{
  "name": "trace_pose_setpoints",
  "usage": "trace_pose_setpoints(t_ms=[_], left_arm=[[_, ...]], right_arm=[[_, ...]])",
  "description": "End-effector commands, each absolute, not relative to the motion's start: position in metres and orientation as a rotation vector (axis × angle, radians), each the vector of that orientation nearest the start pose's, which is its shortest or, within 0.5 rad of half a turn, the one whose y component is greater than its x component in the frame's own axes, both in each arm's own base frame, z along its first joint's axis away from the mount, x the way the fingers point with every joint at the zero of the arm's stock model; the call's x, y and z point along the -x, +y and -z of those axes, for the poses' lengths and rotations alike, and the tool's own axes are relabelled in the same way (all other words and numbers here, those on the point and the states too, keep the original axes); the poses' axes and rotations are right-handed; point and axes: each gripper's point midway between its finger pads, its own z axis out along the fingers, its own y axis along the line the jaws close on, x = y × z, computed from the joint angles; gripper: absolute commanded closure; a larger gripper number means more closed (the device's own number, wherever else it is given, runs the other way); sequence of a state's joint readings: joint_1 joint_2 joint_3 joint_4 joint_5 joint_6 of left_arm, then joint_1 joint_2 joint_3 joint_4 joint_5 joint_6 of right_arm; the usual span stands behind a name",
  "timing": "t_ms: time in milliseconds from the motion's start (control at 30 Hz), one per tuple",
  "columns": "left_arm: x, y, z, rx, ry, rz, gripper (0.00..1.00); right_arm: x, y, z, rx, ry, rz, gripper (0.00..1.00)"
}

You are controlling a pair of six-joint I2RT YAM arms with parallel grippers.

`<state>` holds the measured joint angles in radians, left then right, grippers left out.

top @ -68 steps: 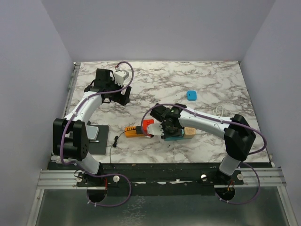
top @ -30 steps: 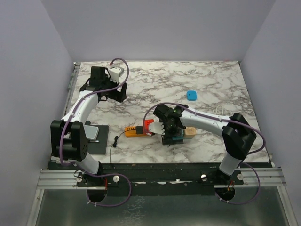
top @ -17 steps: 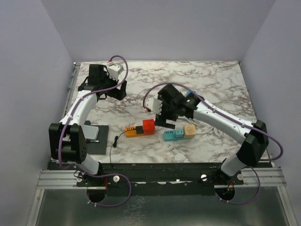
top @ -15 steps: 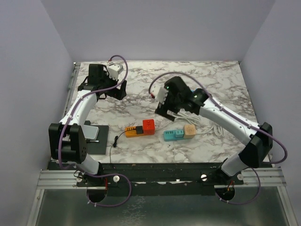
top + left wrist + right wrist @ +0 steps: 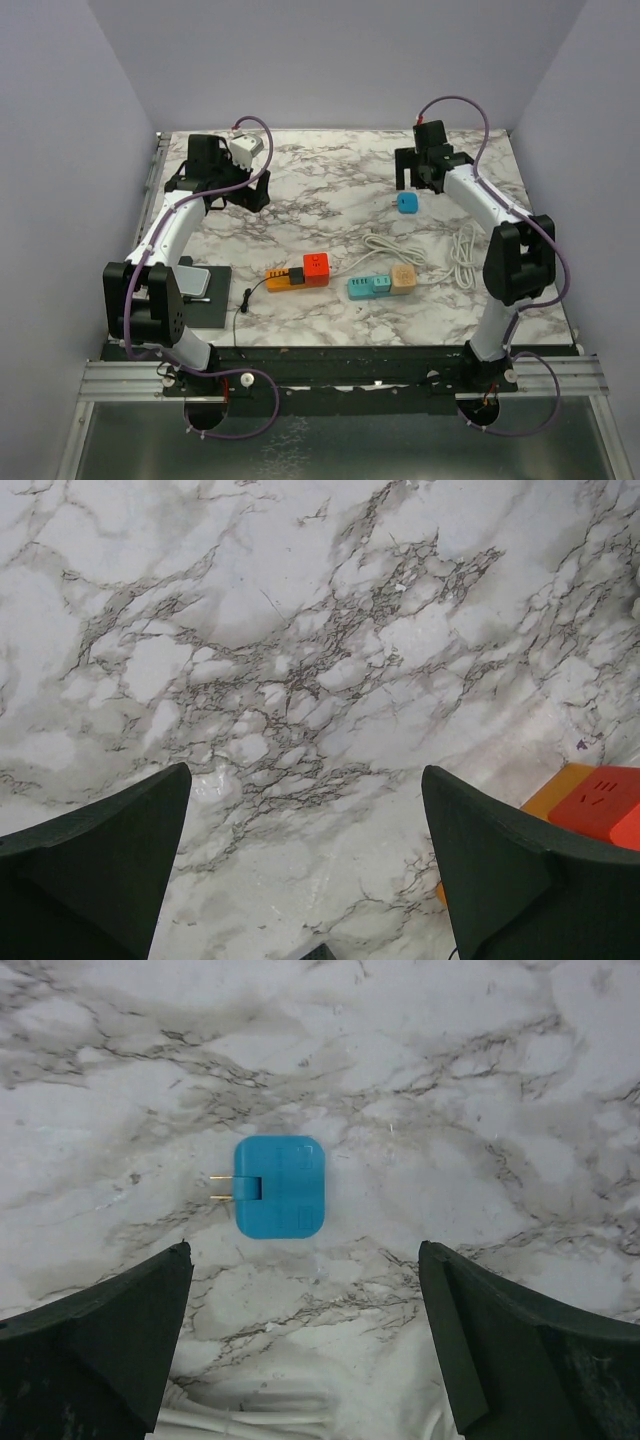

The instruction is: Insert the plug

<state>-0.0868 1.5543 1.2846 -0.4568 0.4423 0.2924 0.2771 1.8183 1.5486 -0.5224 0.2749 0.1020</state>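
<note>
The plug (image 5: 407, 203) is a small blue square block lying flat on the marble, back right. In the right wrist view the plug (image 5: 280, 1187) shows two brass prongs pointing left. My right gripper (image 5: 419, 176) hangs just behind it, open (image 5: 305, 1250) and holding nothing, the plug lying beyond its fingertips. An orange power strip (image 5: 284, 276) with a red cube (image 5: 316, 269) on it lies front centre, beside a teal and beige strip (image 5: 381, 285). My left gripper (image 5: 236, 193) is open (image 5: 305, 775) over bare marble at the back left.
White cable (image 5: 399, 246) loops between the strips and the plug, with a coil (image 5: 466, 249) at the right, and it shows under my right fingers (image 5: 270, 1415). A black pad (image 5: 203, 292) lies front left. The red cube and orange strip (image 5: 598, 798) reach the left wrist view's right edge.
My right arm has lifted off the strips at the centre and swung to the back right, over the blue plug. The white cable now lies uncovered. The left arm has hardly moved.
</note>
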Motion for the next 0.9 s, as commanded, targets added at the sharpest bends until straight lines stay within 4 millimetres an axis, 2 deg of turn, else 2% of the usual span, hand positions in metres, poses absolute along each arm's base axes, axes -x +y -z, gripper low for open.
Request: trace_pose_setpoints(t_ms=[0, 133, 367, 533, 733, 867], left_arm=[[-0.414, -0.102, -0.2, -0.66, 2.107, 0.413, 0.01], [-0.414, -0.104, -0.197, -0.658, 2.114, 0.423, 0.01], [-0.413, -0.107, -0.196, -0.66, 2.116, 0.448, 0.01], [-0.413, -0.107, -0.199, -0.654, 2.112, 0.452, 0.01], [-0.41, -0.105, -0.202, -0.651, 2.108, 0.435, 0.01], [-0.409, -0.105, -0.202, -0.652, 2.105, 0.433, 0.01]], right_arm=[[-0.479, 0.075, -0.128, -0.12, 2.38, 0.116, 0.01], [-0.487, 0.072, -0.106, -0.173, 2.42, 0.048, 0.04], [-0.499, 0.087, -0.08, -0.186, 2.478, -0.058, 0.1], [-0.505, 0.094, -0.061, -0.217, 2.516, -0.09, 0.11], [-0.511, 0.093, -0.049, -0.25, 2.533, -0.068, 0.11], [-0.515, 0.091, -0.048, -0.277, 2.532, -0.05, 0.14]])
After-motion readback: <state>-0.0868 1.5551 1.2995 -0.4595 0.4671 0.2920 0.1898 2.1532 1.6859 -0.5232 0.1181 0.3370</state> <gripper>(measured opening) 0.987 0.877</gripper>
